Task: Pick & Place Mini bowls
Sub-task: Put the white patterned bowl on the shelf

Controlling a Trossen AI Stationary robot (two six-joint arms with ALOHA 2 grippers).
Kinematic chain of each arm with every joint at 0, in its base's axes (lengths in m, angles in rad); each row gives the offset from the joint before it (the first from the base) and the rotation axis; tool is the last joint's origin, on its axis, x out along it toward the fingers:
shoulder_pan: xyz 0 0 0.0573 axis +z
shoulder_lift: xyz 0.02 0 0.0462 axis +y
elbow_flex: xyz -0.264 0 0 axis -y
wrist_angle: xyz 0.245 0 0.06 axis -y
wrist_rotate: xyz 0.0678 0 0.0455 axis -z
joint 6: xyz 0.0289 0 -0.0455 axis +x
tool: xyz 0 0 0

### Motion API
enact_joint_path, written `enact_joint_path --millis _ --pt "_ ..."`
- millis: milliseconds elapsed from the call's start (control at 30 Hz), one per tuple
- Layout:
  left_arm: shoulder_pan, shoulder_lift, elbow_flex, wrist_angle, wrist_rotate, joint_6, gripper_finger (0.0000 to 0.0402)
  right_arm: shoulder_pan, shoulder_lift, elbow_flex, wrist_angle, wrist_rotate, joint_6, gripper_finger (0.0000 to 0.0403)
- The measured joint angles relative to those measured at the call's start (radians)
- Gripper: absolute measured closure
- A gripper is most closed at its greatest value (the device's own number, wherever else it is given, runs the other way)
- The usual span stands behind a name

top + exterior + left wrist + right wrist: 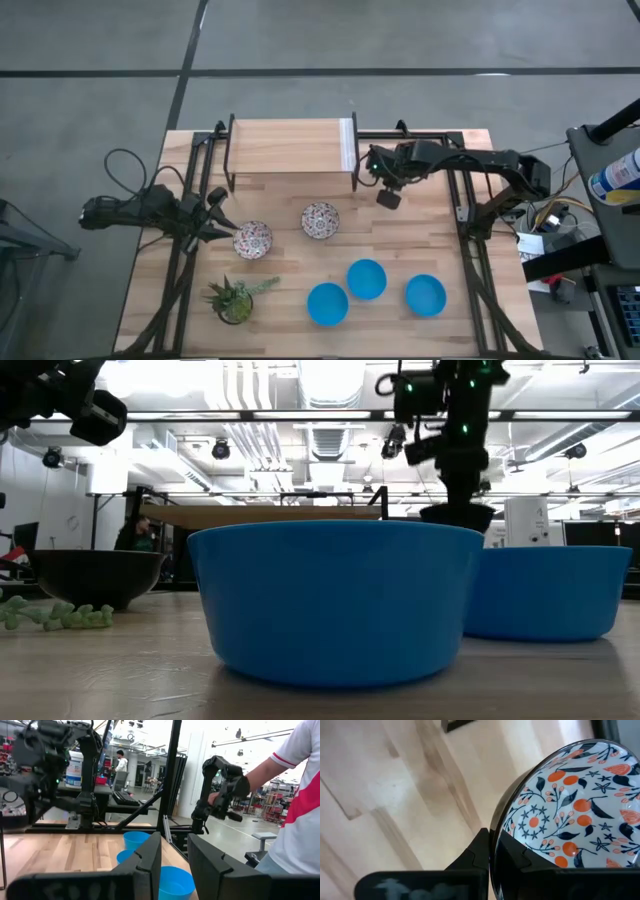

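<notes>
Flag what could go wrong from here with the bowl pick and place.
1. The right gripper holds a white bowl with orange-and-dark floral pattern by its rim only, above the table; it may tilt or slip out.
2. The partly open left gripper is held well above another patterned bowl; a slightly off approach could push it toward the small green potted plant.

In the right wrist view the patterned bowl (pixel 575 815) runs off the picture's edge, its near rim covered by the right tool (pixel 492 852). In the low view one blue bowl (pixel 335 600) hides a small part of another (pixel 550 590).
</notes>
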Motion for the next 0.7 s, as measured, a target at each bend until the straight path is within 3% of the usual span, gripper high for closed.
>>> enact_joint_path --millis 333,700 --pt "0.000 0.000 0.000 0.000 0.000 0.000 0.0312 0.013 0.000 0.222 -0.099 0.082 -0.011 0.0391" --pt "0.000 0.000 0.000 0.000 0.000 0.000 0.0312 0.052 0.065 0.400 -0.095 0.112 -0.161 0.0390"
